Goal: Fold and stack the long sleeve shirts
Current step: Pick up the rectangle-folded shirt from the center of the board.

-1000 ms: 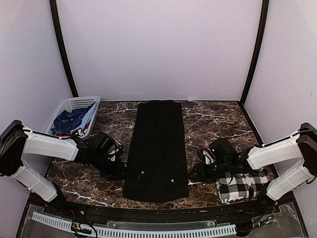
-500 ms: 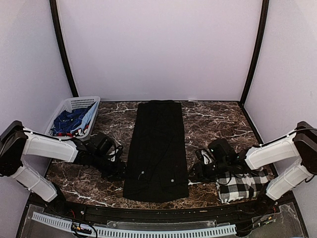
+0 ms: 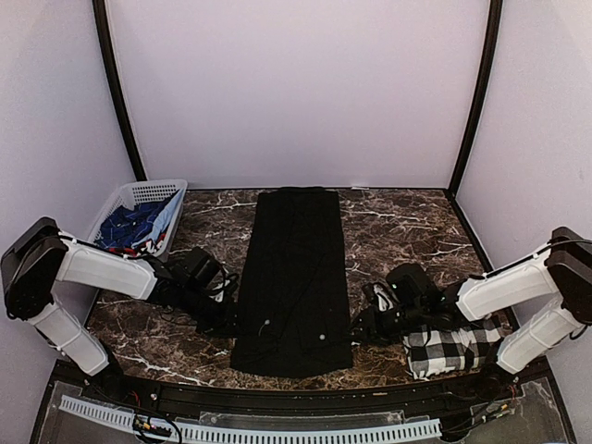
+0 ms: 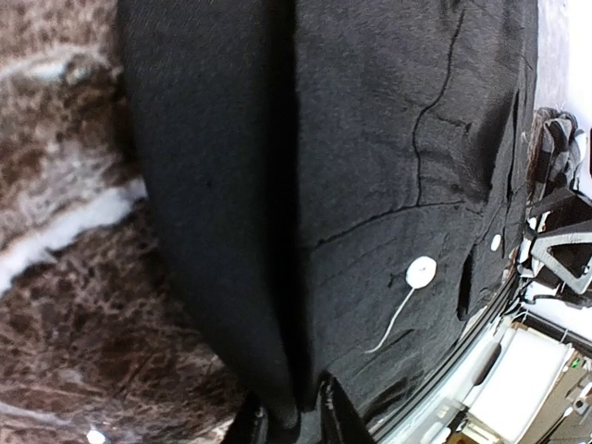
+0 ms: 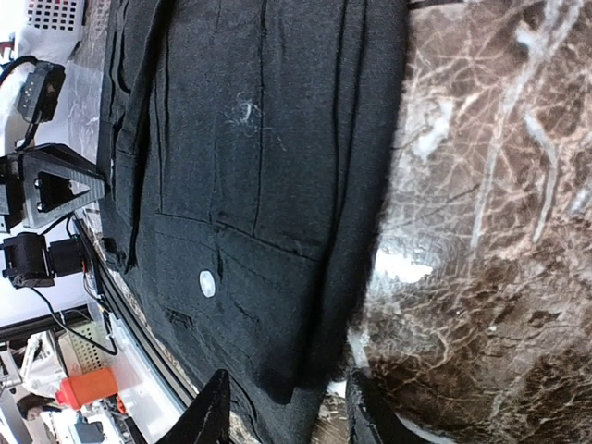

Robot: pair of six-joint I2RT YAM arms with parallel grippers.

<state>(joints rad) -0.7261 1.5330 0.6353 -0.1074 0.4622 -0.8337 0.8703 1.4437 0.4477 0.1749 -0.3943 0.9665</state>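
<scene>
item: black shirt (image 3: 294, 277). i judge it soft, light, limp; best taken at near hem corners. left gripper (image 4: 289, 421) pinches its edge; right gripper (image 5: 289, 414) stands spread astride the other.

Two long sleeve shirts, one black shirt (image 3: 292, 277), one checked shirt (image 3: 453, 347), two white buttons (image 3: 320, 338) showing on the black one, one white lattice basket (image 3: 139, 192), one marble table (image 3: 398, 222), two robot arms, a left arm (image 3: 102, 268) and a right arm (image 3: 504, 289)

We see the left arm (image 3: 102, 270) and right arm (image 3: 504, 289): smooth white shells, round black joints. Thin black wires (image 3: 218, 281) curl nearby. The left claw (image 4: 291, 421) and right claw (image 5: 289, 416) have black fingers.
</scene>
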